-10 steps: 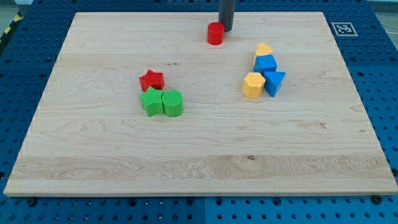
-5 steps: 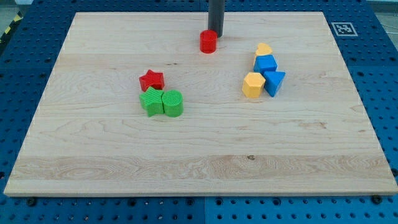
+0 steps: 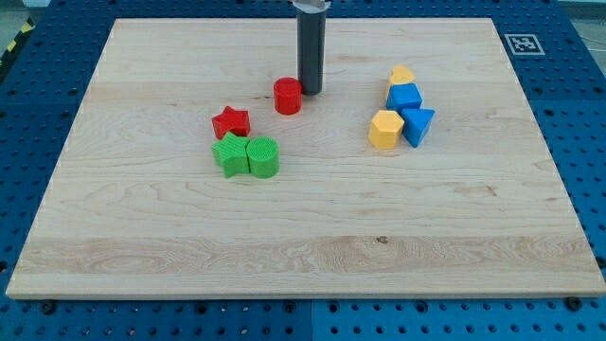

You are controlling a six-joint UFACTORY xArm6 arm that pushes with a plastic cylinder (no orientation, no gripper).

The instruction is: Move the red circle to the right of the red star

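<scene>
My tip [image 3: 310,91] sits on the worktop [image 3: 303,256], touching the red circle [image 3: 288,96] on its right and top side. There are no fingers here, just a rod, so nothing opens or closes. The red circle lies near the red star [image 3: 230,122], up and to its right. I think the push is partly done. Next, my tip should nudge the circle down a bit, level with the star.

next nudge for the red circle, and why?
Probably keep pushing toward the view's lower left: my tip sits against the red circle's upper right, and the circle is still up and right of the red star, with a gap between them.
</scene>
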